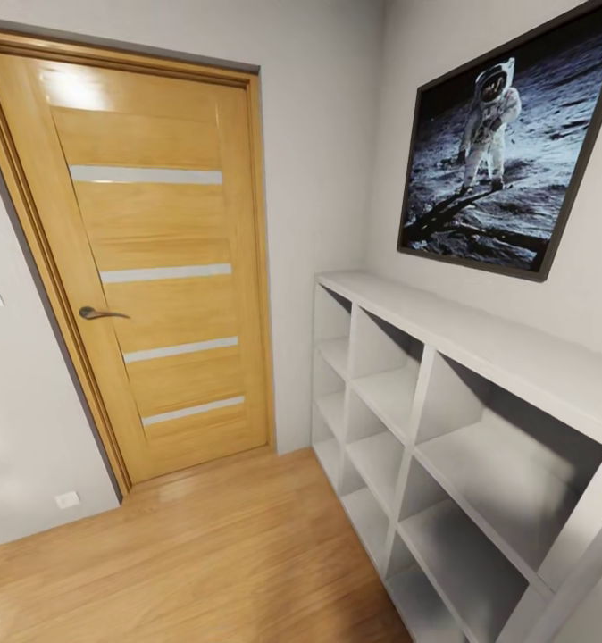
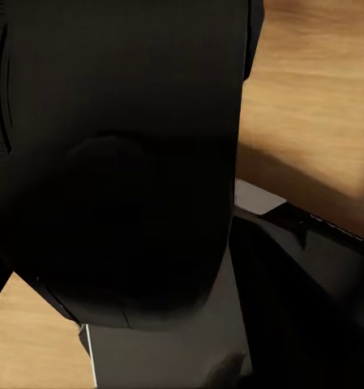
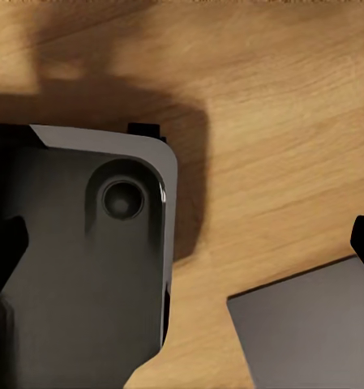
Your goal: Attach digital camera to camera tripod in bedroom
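Oak-coloured boards of the wood floor (image 1: 212,554) run up to a closed wooden door (image 1: 154,268) with a metal lever handle (image 1: 100,313), and along the right-hand wall stands a white cubby shelf (image 1: 480,330) whose visible compartments look bare, under a framed astronaut photograph (image 1: 506,134). Neither the digital camera nor the camera tripod appears here, so their position relative to either end effector cannot be judged; they presumably lie elsewhere in the bedroom, outside what the head camera faces. The step in hand looks like searching and driving, and it is best done by turning the base slowly away from this door corner, sweeping the head across the room until the tripod's legs come into sight, while keeping clear of the shelf edge on the right. The left wrist view shows a large dark rounded part of the robot's own body (image 2: 121,162) close to the lens, with floor beyond. The right wrist view shows a grey robot panel (image 3: 84,259) over the floor. The right end effector is spread, its fingertips far apart; whether the left one is spread or pressed together cannot be told, as none of its fingers are clearly visible.
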`<state>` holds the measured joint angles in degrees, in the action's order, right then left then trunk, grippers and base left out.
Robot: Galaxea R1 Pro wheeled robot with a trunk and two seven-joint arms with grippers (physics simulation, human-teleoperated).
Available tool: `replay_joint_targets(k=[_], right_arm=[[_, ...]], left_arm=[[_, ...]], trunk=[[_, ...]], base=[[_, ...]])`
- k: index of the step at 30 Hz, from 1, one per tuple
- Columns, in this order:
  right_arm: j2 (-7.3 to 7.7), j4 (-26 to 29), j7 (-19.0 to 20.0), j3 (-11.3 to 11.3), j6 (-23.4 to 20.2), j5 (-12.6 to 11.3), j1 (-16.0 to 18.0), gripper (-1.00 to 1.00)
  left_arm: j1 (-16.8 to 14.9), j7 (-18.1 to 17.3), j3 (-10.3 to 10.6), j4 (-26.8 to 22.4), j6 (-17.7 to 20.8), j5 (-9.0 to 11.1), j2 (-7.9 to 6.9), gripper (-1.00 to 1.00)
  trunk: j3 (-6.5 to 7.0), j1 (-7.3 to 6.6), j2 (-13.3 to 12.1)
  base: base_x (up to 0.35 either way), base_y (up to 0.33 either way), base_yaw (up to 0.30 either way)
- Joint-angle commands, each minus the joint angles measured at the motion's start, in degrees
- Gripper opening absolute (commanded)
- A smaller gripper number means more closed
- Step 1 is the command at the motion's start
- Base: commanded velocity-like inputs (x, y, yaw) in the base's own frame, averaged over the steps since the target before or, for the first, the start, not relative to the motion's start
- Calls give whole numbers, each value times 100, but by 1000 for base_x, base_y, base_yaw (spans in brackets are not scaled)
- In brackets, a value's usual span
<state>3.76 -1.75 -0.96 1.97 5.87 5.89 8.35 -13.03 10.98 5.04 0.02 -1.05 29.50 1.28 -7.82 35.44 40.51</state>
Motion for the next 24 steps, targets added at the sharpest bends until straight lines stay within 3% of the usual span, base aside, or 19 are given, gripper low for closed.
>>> replay_joint_targets(k=[1, 8, 20, 22, 23, 24], right_arm=[[1, -19, -10, 24, 33, 60, 9, 100], [2, -18, -10, 23, 33, 61, 8, 100], [2, -18, -10, 23, -6, 73, 8, 100], [2, -18, -10, 23, -11, 72, 8, 100], [2, -20, -10, 23, -5, 71, 8, 100], [2, -20, -10, 23, -5, 71, 8, 100]], left_arm=[[-3, 18, 50, 0, -8, 39, -8, -100], [2, 17, 51, -2, -15, 39, -116, -100], [24, 16, 66, 4, 4, -10, -72, -100], [48, 13, 67, 1, 6, -70, -71, -100], [79, 11, 67, -1, 8, -307, -74, -100], [81, 13, 67, -1, 8, -357, -74, -100]], trunk=[[10, -21, -34], [135, -175, -315], [351, -439, -797], [387, -483, -877], [405, -505, -917], [423, -526, -957]], base=[[0, 0, 0], [0, 0, 0], [0, 0, 0], [0, 0, 0], [0, 0, 0], [0, 0, 0]])
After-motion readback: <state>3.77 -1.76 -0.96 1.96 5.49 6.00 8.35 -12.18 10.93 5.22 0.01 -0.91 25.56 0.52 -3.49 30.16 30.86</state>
